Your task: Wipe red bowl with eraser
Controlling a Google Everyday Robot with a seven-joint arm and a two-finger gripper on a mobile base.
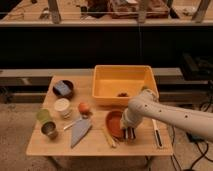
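Claw [129, 134] just beside right rim of red bowl [114, 121]

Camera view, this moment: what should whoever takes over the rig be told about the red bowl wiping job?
The gripper is low at the right front rim of the red bowl; whether it holds anything cannot be told.
The red bowl sits at the table's front centre, just ahead of the yellow tub.
The eraser is not seen on its own; a dark bit at the gripper's tip may be it.
Done: the gripper is at the bowl.
Left: confirm the eraser is held, then wipe the bowl's inside.
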